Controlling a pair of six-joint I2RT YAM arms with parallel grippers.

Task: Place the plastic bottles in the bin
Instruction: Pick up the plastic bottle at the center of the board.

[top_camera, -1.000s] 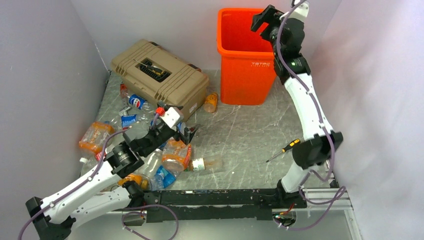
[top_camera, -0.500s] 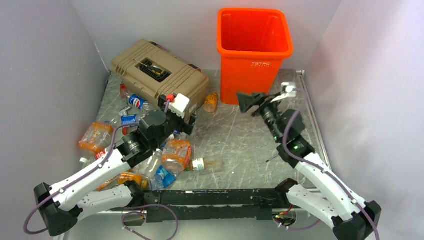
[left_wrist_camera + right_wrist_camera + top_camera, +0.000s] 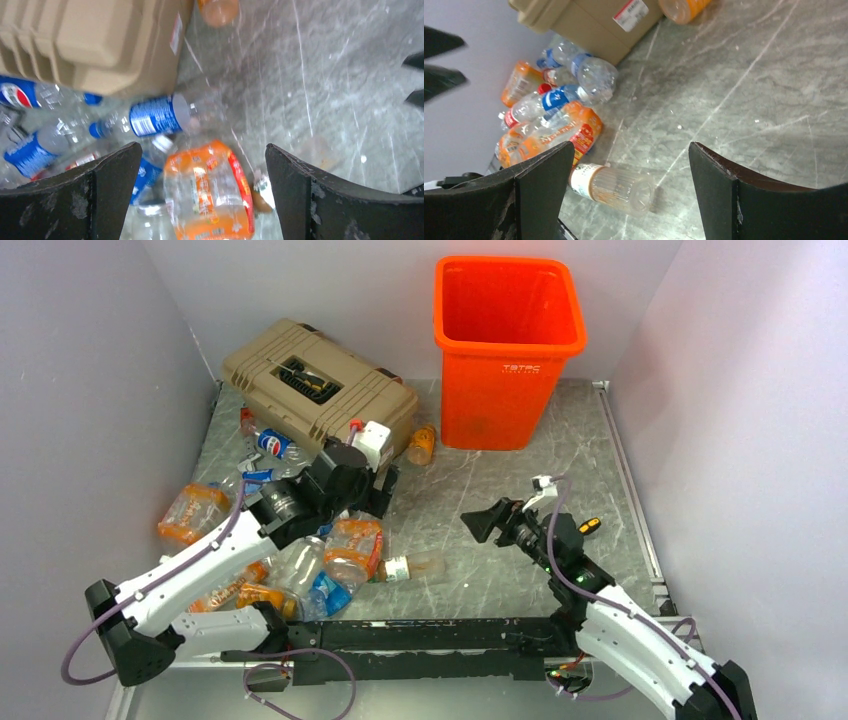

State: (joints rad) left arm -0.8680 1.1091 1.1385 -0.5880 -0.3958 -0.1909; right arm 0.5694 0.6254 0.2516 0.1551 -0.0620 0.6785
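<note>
Bottles lie mostly at near left of the grey worktop (image 3: 470, 480), none in the bin (image 3: 505, 390), which stands upright at far centre-right by the back wall, well apart from the heap. Heap incl. an orange-label bottle (image 3: 352, 550) (image 3: 207, 195), a blue-label bottle (image 3: 155, 116) just beyond it, and a Pepsi bottle (image 3: 270, 443) (image 3: 20, 95) on its side against the tan toolbox (image 3: 310, 380). Clear bottle (image 3: 410, 566) (image 3: 611, 187) w/ a white label lies alone on its side at the heap's right edge. Small orange bottle (image 3: 422, 444) (image 3: 684, 7) lies betw. the toolbox's right end and the bin, near both. Left claw (image 3: 378, 488) (image 3: 202, 150) hangs over the heap beside the toolbox, jaws wide apart, nothing betw. them; the orange-label bottle sits below the gap. Right claw (image 3: 485, 525) (image 3: 631, 150) is low over bare worktop at centre-right, pointing left, jaws apart and empty, the clear bottle showing beyond the gap. Screwdriver (image 3: 590, 524) w/ a yellow-black handle lies at right, partly hidden behind the right arm.
</note>
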